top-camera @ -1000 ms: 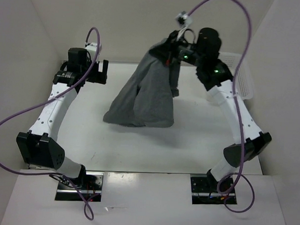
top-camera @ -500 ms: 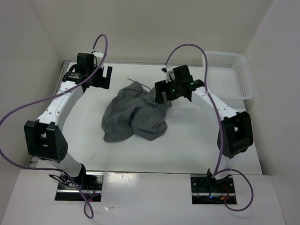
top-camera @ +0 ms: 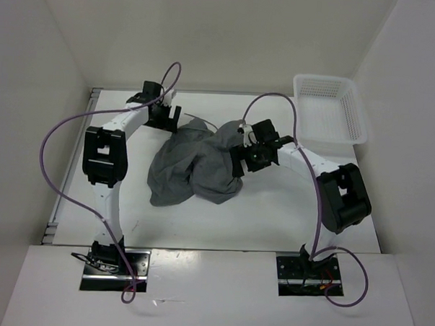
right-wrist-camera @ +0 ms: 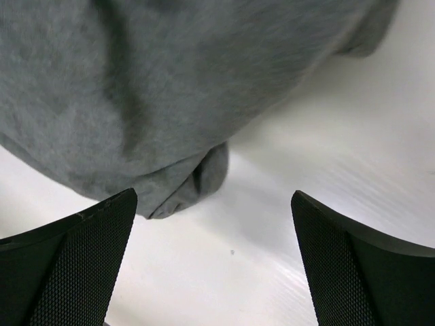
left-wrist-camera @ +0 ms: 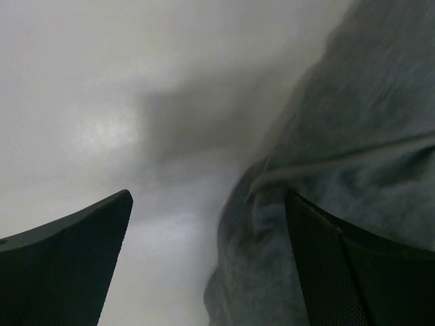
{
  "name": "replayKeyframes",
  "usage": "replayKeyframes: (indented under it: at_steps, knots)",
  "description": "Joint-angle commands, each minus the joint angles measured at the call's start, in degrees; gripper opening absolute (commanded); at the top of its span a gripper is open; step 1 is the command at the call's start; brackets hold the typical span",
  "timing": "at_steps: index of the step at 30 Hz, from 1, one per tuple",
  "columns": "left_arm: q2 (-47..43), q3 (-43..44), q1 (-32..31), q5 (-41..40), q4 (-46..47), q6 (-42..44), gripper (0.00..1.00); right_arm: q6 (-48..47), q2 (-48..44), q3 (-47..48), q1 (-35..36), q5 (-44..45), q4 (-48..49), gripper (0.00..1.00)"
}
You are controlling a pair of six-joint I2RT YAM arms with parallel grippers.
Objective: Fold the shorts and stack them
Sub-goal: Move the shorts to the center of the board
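The grey shorts (top-camera: 196, 166) lie in a crumpled heap in the middle of the table, their drawstring trailing toward the back. My left gripper (top-camera: 164, 114) is open at the heap's back left edge; its wrist view shows a fold of the shorts (left-wrist-camera: 326, 204) reaching in between the fingers (left-wrist-camera: 75, 258), ungripped. At the heap's right edge my right gripper (top-camera: 239, 160) hangs open. Its wrist view has a corner of the shorts (right-wrist-camera: 183, 183) just ahead of the left fingertip and bare table between the fingertips (right-wrist-camera: 353, 265).
A white mesh basket (top-camera: 328, 109) stands at the back right corner. White walls close in the table (top-camera: 273, 216) on three sides. Purple cables loop above both arms.
The right gripper let go of the lifted shorts, which dropped into a heap, then came down to the heap's right edge. The left arm swung right to the heap's back left.
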Motion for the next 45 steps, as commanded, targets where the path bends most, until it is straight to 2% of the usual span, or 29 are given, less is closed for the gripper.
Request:
replayKeyframes:
  at_steps: [1, 7, 11, 14, 16, 17, 18, 19, 20, 22, 23, 26, 28, 31, 35, 36, 38, 39, 40, 43, 45]
  knots:
    - [2.21, 11.49, -0.83, 6.18, 1.97, 0.19, 1.00, -2.69, -1.03, -1.70, 4.64, -0.58, 3.16, 0.97]
    - [9.15, 19.24, -3.47, 7.42, 1.97, 0.19, 1.00, -1.11, 1.60, -3.90, 6.51, 3.20, 4.92, 0.92]
    - [12.15, 19.95, -4.70, 8.11, 1.97, 0.19, 1.00, 0.29, 3.88, -3.90, 11.76, 8.89, 7.29, 0.81]
    - [13.64, 19.17, -6.36, 8.13, 1.97, 0.19, 1.00, 2.40, 6.43, -3.11, 12.31, 11.45, 7.91, 0.71]
    - [14.17, 17.06, -6.37, 6.98, 2.50, 0.19, 0.91, 2.41, 7.75, -3.11, 12.31, 12.77, 8.53, 0.61]
    - [14.17, 16.53, -6.37, 6.98, 2.50, 0.19, 0.87, 2.41, 7.75, -2.59, 12.31, 13.39, 8.53, 0.47]
    - [14.78, 15.91, -6.37, 6.98, 2.50, 0.19, 0.83, 2.41, 8.45, -2.59, 12.31, 14.01, 8.53, 0.38]
    - [14.79, 16.43, -6.37, 6.98, 2.50, 0.19, 0.72, 2.41, 8.46, -2.59, 12.31, 14.53, 9.05, 0.29]
    - [14.79, 16.43, -6.37, 7.76, 2.50, 0.19, 0.65, 2.93, 8.46, -2.59, 12.31, 14.54, 9.05, 0.12]
    - [14.27, 15.74, -6.37, 8.29, 2.50, 0.19, 0.43, 4.16, 8.46, -1.54, 10.73, 14.54, 9.05, 0.00]
    - [14.26, 15.21, -6.37, 7.51, 2.50, 0.19, 0.25, 3.64, 8.46, -0.40, 10.03, 14.54, 9.05, 0.00]
    - [12.25, 13.98, -5.59, 6.02, 2.50, 0.19, 0.03, 0.66, 8.46, 3.63, 7.22, 18.05, 8.44, 0.00]
    - [10.67, 11.96, -4.36, 3.65, 2.50, 0.19, 0.00, -0.84, 9.07, 6.98, 3.80, 20.41, 8.44, 0.00]
    - [4.09, 7.32, 0.21, 0.92, 2.50, 0.19, 0.00, -2.86, 11.61, 18.20, -0.33, 23.66, 8.97, 0.00]
    - [-3.65, -1.02, 5.57, 2.92, 0.66, 0.19, 0.00, -3.39, 17.58, 30.96, -2.54, 26.39, 8.97, 0.00]
    - [-5.15, -2.88, 6.19, 3.89, 0.05, 0.19, 0.03, -3.39, 18.82, 33.08, -2.54, 26.40, 9.75, 0.00]
    - [-8.67, -6.31, 6.81, 6.87, 0.04, 0.19, 0.15, -2.61, 22.51, 39.40, -2.54, 27.02, 9.76, 0.48]
    - [-9.72, -9.29, 6.81, 7.84, 0.04, 0.19, 0.33, -1.91, 23.39, 41.25, -2.54, 26.50, 9.15, 0.63]
    - [-11.30, -10.54, 6.81, 8.99, -0.57, 0.19, 0.39, -1.90, 24.01, 43.88, -2.54, 26.49, 8.45, 0.75]
    - [-14.64, -14.66, 6.81, 11.28, -1.45, 0.19, 0.64, -0.49, 21.40, 44.52, -2.54, 25.17, 8.44, 0.88]
    - [-17.10, -17.13, 7.43, 11.28, -1.98, 0.19, 0.68, -0.49, 18.32, 40.51, -2.54, 23.43, 6.87, 0.90]
